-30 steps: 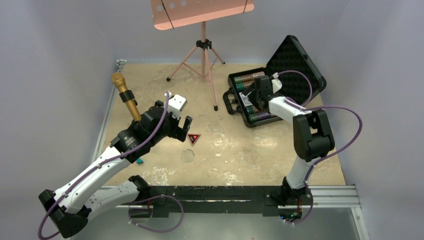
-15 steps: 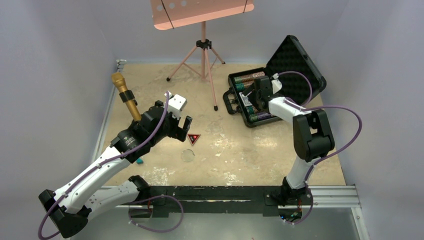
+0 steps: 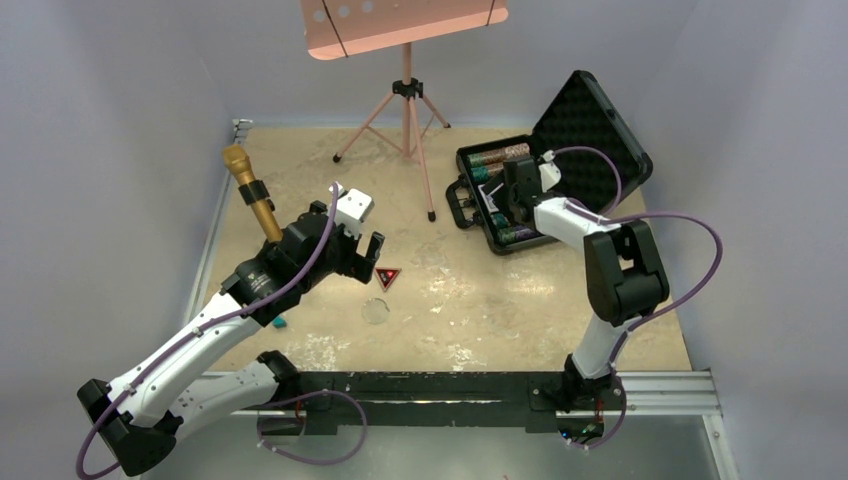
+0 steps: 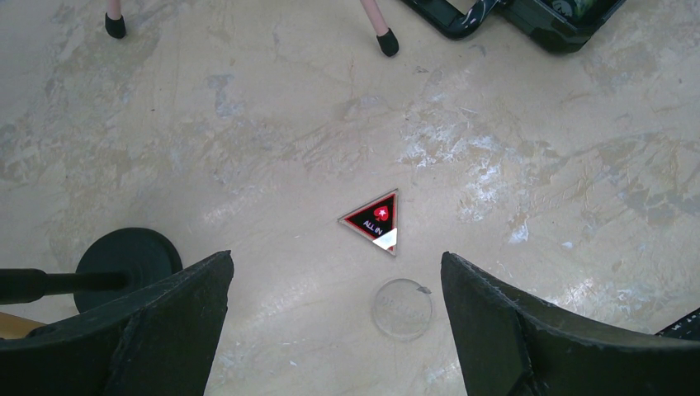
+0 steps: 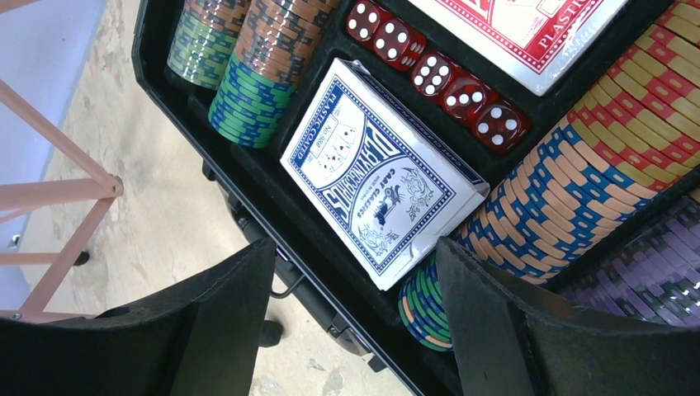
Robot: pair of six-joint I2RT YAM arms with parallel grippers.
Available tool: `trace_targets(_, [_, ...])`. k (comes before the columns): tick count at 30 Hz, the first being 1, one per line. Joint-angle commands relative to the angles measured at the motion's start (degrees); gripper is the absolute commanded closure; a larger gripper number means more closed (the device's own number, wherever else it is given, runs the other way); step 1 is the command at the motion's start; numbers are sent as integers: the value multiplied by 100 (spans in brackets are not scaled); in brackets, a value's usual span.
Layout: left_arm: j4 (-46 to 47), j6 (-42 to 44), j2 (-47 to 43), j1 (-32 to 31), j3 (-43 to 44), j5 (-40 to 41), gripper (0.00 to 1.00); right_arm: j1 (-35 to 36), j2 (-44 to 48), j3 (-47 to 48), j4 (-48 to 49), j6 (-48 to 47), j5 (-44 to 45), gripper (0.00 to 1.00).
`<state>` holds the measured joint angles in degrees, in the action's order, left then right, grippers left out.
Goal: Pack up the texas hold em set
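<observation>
Left gripper hangs over the table with its fingers spread wide and nothing between them. In the wrist view the triangular button lies flat on the table just above the gap, red and black and marked ALL IN, clear of both fingers. A small clear disc lies right below it, near the right finger. Over to the right gripper: fingers are wide apart here too, gripping nothing, poised above the open case at upper right of the top view. Directly beneath the gap sits the blue deck, lying askew, its lower corner over a stack of green and orange chips. Red dice run in a row just above it, and the red deck is at the top edge. Striped chips fill the channels on both sides. In the top view the case lid stands up, foam showing. A gold microphone stands at upper left, a pink music stand at top centre, and a teal piece by the left arm.
</observation>
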<state>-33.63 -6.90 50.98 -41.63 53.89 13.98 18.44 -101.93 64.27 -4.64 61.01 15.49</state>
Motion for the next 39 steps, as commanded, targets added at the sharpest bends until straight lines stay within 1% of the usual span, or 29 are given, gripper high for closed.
trace_targets(1, [98, 11, -38, 23, 220, 79, 0, 37, -182, 75, 41, 53, -53, 24])
trace_targets(14, [96, 30, -39, 23, 210, 114, 0, 26, -671, 638, 321, -266, -42, 25])
trace_targets(20, [88, 39, -38, 24, 219, 122, 0, 22, -705, 786, 74, -511, 154, 25])
trace_targets(22, [96, 35, -43, 24, 210, 123, 0, 20, -634, 657, 264, -683, 174, 24])
trace_targets(25, [96, 37, -34, 23, 210, 106, 0, -55, -735, 690, 558, -957, -92, 24])
trace_targets(27, [91, 38, -38, 29, 210, 109, 0, -150, -886, 864, 479, -979, -302, 24])
trace_targets(31, [86, 48, -40, 23, 205, 140, 0, -209, -1077, 1233, -133, -1035, -535, 25])
trace_targets(33, [85, 48, -28, 23, 212, 127, 0, -209, -972, 1223, -284, -1081, -603, 24])
trace_targets(39, [87, 39, -39, 23, 220, 72, 0, -209, -214, 948, -554, -1274, -491, 23])
